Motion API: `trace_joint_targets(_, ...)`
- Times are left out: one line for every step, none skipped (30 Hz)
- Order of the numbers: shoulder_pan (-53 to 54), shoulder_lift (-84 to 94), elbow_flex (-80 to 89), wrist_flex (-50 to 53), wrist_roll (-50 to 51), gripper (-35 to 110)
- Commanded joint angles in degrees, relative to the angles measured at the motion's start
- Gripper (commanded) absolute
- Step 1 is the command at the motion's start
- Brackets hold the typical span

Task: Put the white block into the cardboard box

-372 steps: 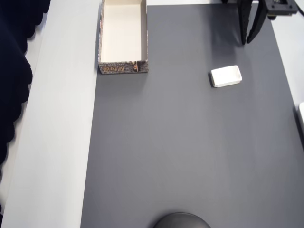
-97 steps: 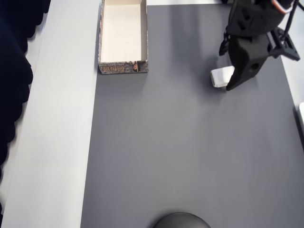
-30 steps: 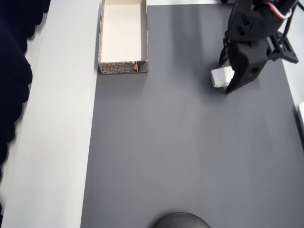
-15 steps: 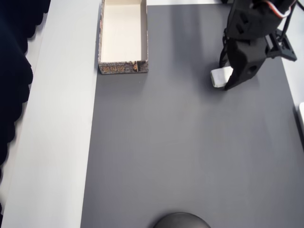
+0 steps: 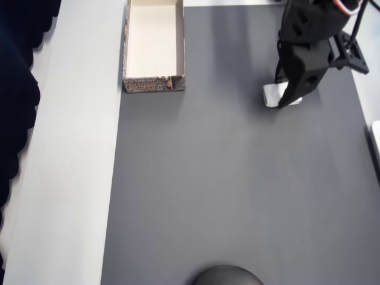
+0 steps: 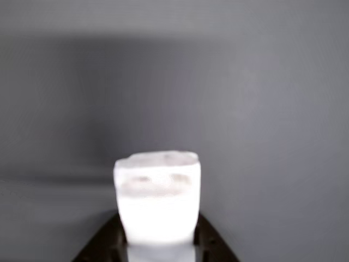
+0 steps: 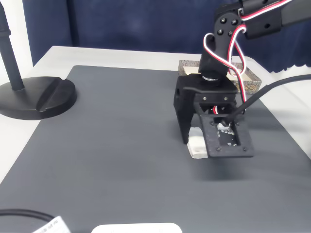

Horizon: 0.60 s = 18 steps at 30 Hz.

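The white block (image 5: 272, 95) lies on the grey mat (image 5: 237, 190) at the upper right of the overhead view. My black gripper (image 5: 280, 92) stands over it, with a finger on each side and its jaws closed against the block. In the wrist view the white block (image 6: 157, 204) fills the gap between the two dark fingertips (image 6: 207, 243). From the fixed view, the block (image 7: 197, 144) rests on the mat under the gripper (image 7: 201, 141). The cardboard box (image 5: 153, 85) sits open at the top left, its cream inside empty; in the fixed view the box (image 7: 250, 82) shows behind the arm.
A black round stand base (image 7: 39, 97) sits on the table's left in the fixed view, and that base (image 5: 225, 276) shows at the overhead view's bottom edge. A white object (image 5: 375, 136) lies off the mat's right edge. White table strip (image 5: 77, 148) runs left of the mat.
The gripper has come down over the block and its fingers have drawn together on it. The block has shifted slightly on the mat.
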Motion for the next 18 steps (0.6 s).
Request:
trace_joint_targets(-1.8, 0.0, -1.2, -3.4, -1.1, -2)
trace_joint_targets(-1.8, 0.0, -1.2, -3.4, -1.1, -2)
trace_joint_targets(-1.8, 0.1, -1.2, -3.4, -1.0, -2)
trace_joint_targets(-1.9, 0.1, -1.2, -3.4, -0.9, -2)
trace_joint_targets(-1.9, 0.1, -1.2, -3.3, -0.9, -2)
trace_joint_targets(-2.0, 0.2, -1.2, -3.3, -0.9, -2)
trace_joint_targets(-2.1, 0.3, -1.2, -3.3, -0.9, -2)
trace_joint_targets(-2.1, 0.5, -1.3, -3.1, -0.9, -2)
trace_joint_targets(-2.1, 0.9, -1.4, -2.5, -0.9, -2)
trace_joint_targets(-2.1, 1.3, -1.5, -1.9, -0.9, -2)
trace_joint_targets(-1.9, 1.9, -1.6, -1.1, -1.0, -2)
trace_joint_targets(-1.8, 2.7, -1.6, -0.4, -1.1, -2)
trace_joint_targets(-1.8, 3.6, -1.6, 0.4, -1.1, -2)
trace_joint_targets(-1.6, 4.6, -1.6, 1.2, -1.2, -2)
trace_joint_targets(-1.3, 5.7, -1.5, 1.9, -1.8, -2)
trace_joint_targets(-1.1, 7.0, -1.3, 2.5, -2.4, -2)
trace_joint_targets(-0.9, 8.3, -1.1, 3.3, -2.9, -2)
trace_joint_targets(-0.6, 9.8, -0.8, 4.0, -3.3, -2)
